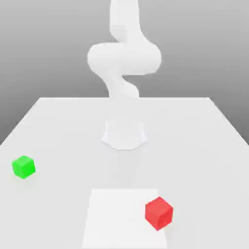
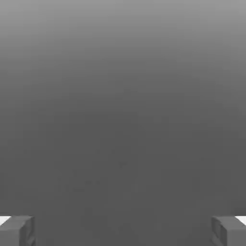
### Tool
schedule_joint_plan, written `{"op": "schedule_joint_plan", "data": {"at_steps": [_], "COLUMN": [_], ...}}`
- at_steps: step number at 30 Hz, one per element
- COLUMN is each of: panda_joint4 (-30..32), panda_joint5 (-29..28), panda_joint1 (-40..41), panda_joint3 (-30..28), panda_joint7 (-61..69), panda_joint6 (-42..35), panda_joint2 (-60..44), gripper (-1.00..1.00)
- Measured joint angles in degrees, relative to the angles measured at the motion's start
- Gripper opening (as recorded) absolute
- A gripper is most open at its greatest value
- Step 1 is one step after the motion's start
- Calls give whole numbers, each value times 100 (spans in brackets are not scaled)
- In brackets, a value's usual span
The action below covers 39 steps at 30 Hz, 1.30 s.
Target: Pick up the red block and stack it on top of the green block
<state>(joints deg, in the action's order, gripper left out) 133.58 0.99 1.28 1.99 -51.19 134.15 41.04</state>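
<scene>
Gripper [image 2: 123, 230] is open in the hand view, its two grey fingers [image 2: 18, 231] standing wide apart at opposite sides, and beyond them lies a smooth grey background [image 2: 123, 120], which becomes lighter toward one edge. In the exterior view, the nearest thing is a white square [image 1: 114, 219], flat on the pale table [image 1: 58, 131]. Red block [image 1: 159, 213] is placed across the border of this square on the exterior view's right, so one part of it is seen against the square and the other part against the table. It is a small plain cube, and it shows one corner toward the camera. Farther back, close to the table's edge on the exterior view's left, the green block [image 1: 24, 167] rests on the table, also turned at an angle and well apart from the red one. Still deeper, near the middle, there is the white base [image 1: 124, 136] of the robot. The white arm [image 1: 124, 58] rises above it, with rounded, bulging parts. Behind the far edge of the table, the grey backdrop [image 1: 58, 48] is darker low down and lighter higher up.
</scene>
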Motion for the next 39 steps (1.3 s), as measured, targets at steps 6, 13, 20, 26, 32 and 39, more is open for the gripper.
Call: {"op": "schedule_joint_plan", "data": {"at_steps": [6,13,20,26,32,39], "panda_joint4": [437,935,1433,1671,1555,1606], "panda_joint5": [143,105,-264,-811,-1325,-1102], "panda_joint1": [280,566,573,289,-78,7], "panda_joint3": [524,1150,1471,1257,782,917], "panda_joint7": [-1389,-3111,-5068,-6490,-6914,-6752], "panda_joint6": [572,1226,1881,2569,3204,2983], "panda_joint2": [-1167,-2495,-3864,-5072,-5859,-5572], "gripper": [0,0,0,0,-100,-100]}}
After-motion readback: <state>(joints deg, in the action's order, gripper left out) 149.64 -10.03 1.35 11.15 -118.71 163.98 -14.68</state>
